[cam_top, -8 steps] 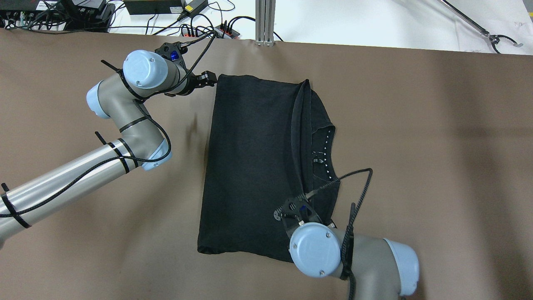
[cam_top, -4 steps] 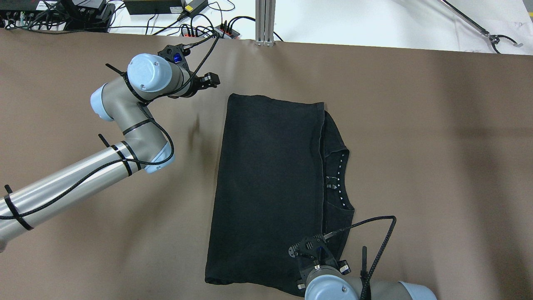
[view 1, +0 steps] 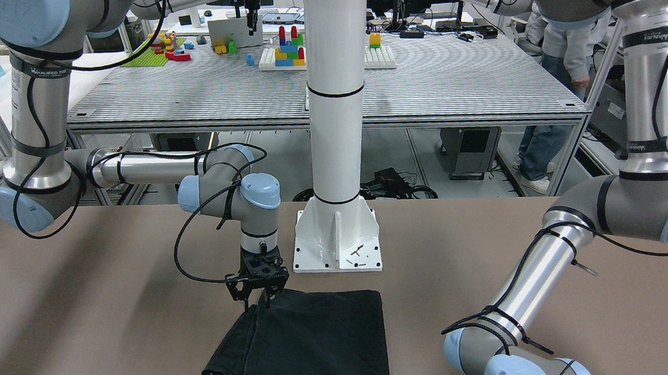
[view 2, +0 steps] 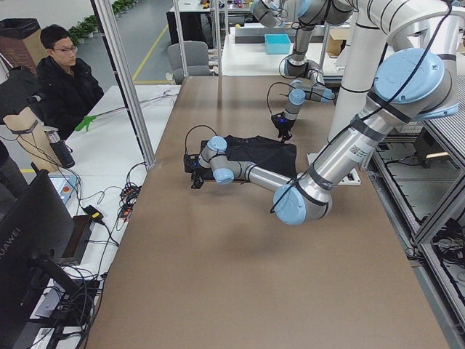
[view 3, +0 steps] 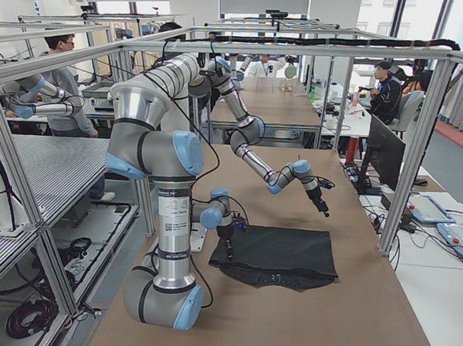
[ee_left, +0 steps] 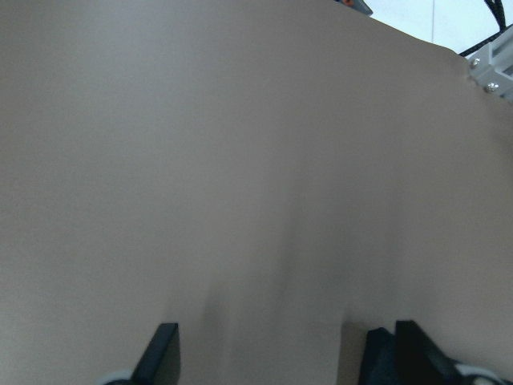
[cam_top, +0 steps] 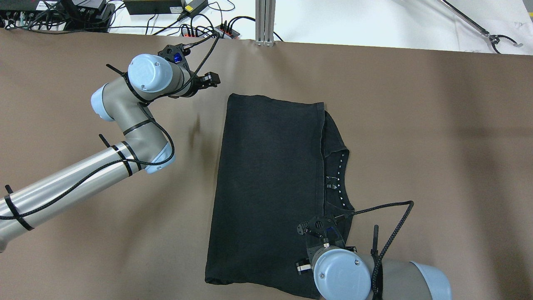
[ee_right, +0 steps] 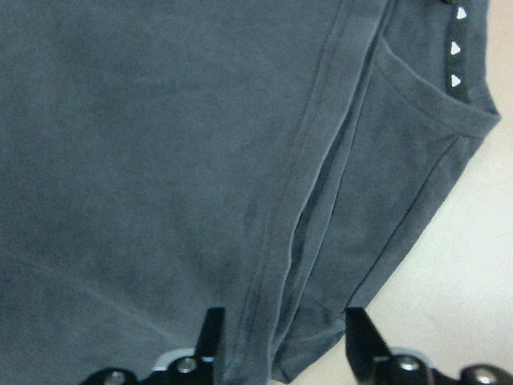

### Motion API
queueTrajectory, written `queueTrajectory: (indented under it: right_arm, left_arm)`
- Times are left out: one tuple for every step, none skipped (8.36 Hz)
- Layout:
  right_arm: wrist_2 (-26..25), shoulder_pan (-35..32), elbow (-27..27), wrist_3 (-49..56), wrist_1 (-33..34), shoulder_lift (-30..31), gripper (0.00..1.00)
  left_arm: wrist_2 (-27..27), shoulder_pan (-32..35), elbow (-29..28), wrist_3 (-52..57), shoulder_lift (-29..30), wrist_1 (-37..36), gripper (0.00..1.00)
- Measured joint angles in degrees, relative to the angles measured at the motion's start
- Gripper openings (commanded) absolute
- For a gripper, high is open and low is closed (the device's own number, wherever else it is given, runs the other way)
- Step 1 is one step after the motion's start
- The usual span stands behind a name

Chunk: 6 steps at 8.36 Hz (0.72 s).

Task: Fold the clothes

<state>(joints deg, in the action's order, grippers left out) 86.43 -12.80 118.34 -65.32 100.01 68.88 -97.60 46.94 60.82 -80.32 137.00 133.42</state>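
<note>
We see one black garment (cam_top: 270,187) lying folded flat on the brown worktop (cam_top: 437,146) at the centre of the overhead frame. Its collar (cam_top: 342,179), at the right, carries a row of small white marks, and its tag is too small to read. The right tool (ee_right: 280,335) hovers over the doubled hem at lower right, fingers apart. The left tool (ee_left: 280,353), also spread, hangs over bare worktop at upper left. One monitor (view 2: 22,240) reads HUAWEI.

Bright, even overhead light; soft shadows on the table (cam_top: 416,125); wrist views slightly soft.
</note>
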Motion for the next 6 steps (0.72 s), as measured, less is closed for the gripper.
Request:
queueTrajectory:
  right_arm:
    - [0.2,0.0,0.2,-10.3,-1.6,-0.2,0.94]
    - [0.0,0.1,0.2,-22.5,-3.8,-0.2,0.91]
    - [-1.1,0.5,0.2,-36.1,-5.7,0.0,0.89]
    - [-3.8,1.9,0.0,-48.5,-6.7,0.2,0.80]
    - [-7.1,3.9,-0.5,-58.9,-7.2,0.3,0.74]
    - [-9.8,5.4,-1.2,-67.1,-7.4,0.4,0.74]
  left_arm:
    - [0.0,0.0,0.0,-0.1,0.1,0.0,0.94]
    - [0.0,0.0,0.0,-0.1,0.1,0.0,0.94]
    - [0.0,0.0,0.0,-0.1,0.1,0.0,0.94]
    - [0.1,0.0,0.0,-0.1,0.2,0.0,0.94]
    - [0.1,0.0,0.0,-0.1,0.2,0.0,0.94]
    - [0.1,0.0,0.0,-0.1,0.3,0.0,0.94]
